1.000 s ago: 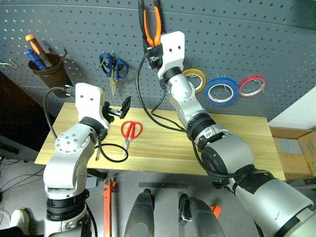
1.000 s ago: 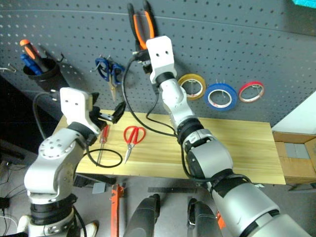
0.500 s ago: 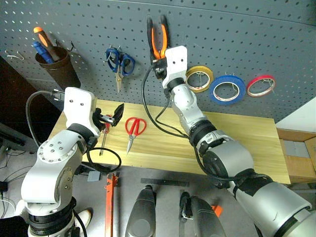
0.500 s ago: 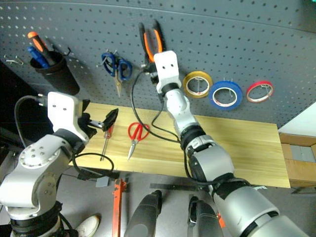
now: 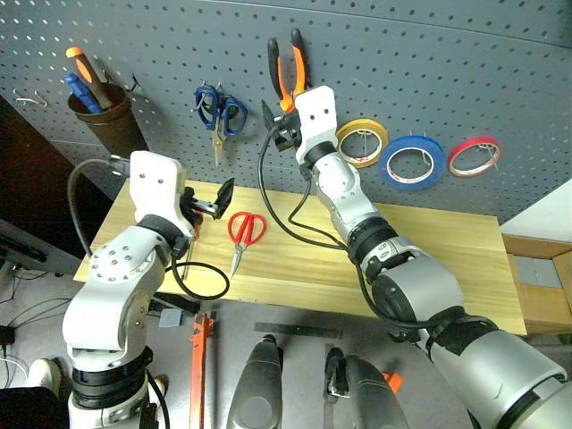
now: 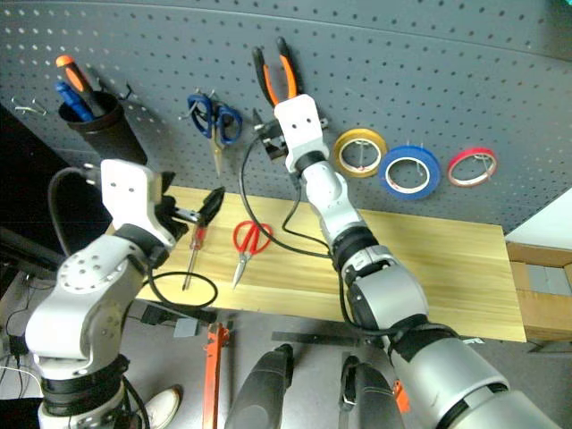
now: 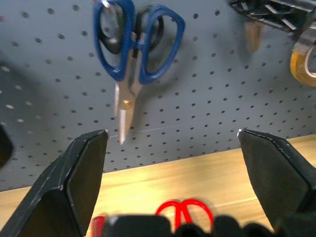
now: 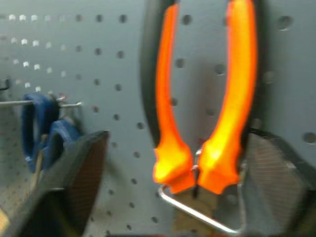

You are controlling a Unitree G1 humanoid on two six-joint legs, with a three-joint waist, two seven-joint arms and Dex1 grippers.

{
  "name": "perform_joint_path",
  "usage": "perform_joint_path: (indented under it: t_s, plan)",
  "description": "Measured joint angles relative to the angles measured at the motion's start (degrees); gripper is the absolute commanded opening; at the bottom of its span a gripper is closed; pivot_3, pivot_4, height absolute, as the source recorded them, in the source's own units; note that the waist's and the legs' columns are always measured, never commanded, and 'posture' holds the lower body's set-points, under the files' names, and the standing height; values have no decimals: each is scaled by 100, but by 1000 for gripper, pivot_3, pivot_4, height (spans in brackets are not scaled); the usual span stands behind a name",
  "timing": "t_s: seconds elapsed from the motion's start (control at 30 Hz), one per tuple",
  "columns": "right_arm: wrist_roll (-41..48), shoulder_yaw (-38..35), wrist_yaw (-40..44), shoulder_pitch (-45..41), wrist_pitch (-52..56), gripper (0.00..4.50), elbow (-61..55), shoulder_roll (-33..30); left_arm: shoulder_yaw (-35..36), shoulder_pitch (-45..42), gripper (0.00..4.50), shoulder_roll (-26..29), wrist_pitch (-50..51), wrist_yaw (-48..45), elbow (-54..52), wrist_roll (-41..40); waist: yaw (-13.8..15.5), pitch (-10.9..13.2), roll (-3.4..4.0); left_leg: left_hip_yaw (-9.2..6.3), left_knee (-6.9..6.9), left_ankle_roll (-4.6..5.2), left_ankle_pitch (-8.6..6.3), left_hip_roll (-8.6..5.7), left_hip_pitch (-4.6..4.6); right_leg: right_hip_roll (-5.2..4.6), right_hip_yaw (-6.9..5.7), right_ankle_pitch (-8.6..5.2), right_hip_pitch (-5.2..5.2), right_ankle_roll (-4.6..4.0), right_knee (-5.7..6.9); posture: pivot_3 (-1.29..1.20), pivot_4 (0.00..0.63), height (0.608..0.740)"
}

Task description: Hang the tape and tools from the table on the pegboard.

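The right gripper (image 8: 173, 182) stands with jaws apart around the orange-and-black-handled pliers (image 5: 287, 63), which hang on a metal hook (image 8: 195, 210) of the dark grey perforated pegboard (image 5: 429, 63). The left gripper (image 7: 170, 182) is spread wide and empty, above the red-handled scissors (image 5: 240, 234) and slim red-handled screwdriver (image 6: 191, 252) on the light wooden table (image 5: 429, 255). Beyond the right jaws hang the blue-handled scissors.

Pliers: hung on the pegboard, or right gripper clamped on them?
Hung. The pliers sit handles-up in a metal hook on the pegboard; the right gripper is open, its fingers standing apart on either side of them.
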Motion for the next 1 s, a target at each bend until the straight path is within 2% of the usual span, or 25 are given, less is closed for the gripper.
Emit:
perform_joint_path:
  t_s: [0.13, 0.27, 0.4, 0.53, 0.7, 0.8, 1.0]
  plan:
    - [73, 110, 531, 866, 446, 4455, -1228, -331, -477, 183, 4500, -368, -483, 169, 554, 298, 56, -29, -5, 6, 7, -4, -1, -7, -28, -6, 2, 5, -10, 11, -15, 289, 211, 740]
    - [79, 359, 1054, 2042, 1533, 4455, -3148, -691, -830, 301, 4500, -611, -896, 280, 993, 604, 3, -79, -2, 10, 21, -22, -12, -9, -71, -7, 6, 2, -41, 24, -20, 201, 208, 740]
    - [364, 629, 1735, 3171, 2928, 4455, -5353, -1040, -1191, 458, 4500, -653, -1065, 382, 1401, 981, -197, -121, 4, 12, 27, -25, -13, -11, -96, -7, 8, 2, -71, 26, -9, 129, 216, 740]
    - [1006, 984, 2570, 4145, 3875, 4455, -6891, -1396, -1298, 485, 4500, -620, -913, 526, 2012, 1295, -465, -168, 4, 5, 34, -24, -13, -6, -73, -2, 1, 1, -52, 27, -7, 89, 226, 740]
    - [1197, 1481, 3476, 5186, 4008, 4455, -7626, -2173, -1189, 291, 4500, -645, -746, 766, 2913, 1505, -754, -169, 6, 10, 35, -17, -10, -8, -7, -6, 8, 2, 9, 30, -7, 60, 260, 740]
    - [1244, 1866, 4142, 5768, 3934, 4455, -7940, -2701, -1210, 103, 4500, -707, -602, 779, 3330, 1540, -874, -167, 3, 12, 32, -17, -11, -6, 3, -5, 14, 2, 14, 30, -5, 57, 284, 740]
    - [1210, 2074, 4516, 6331, 3739, 4455, -7970, -2997, -1124, 102, 4500, -620, -81, 844, 3422, 1633, -1069, -156, -8, 17, 31, -17, -11, -4, 9, -3, 26, 2, 10, 30, 4, 61, 322, 740]
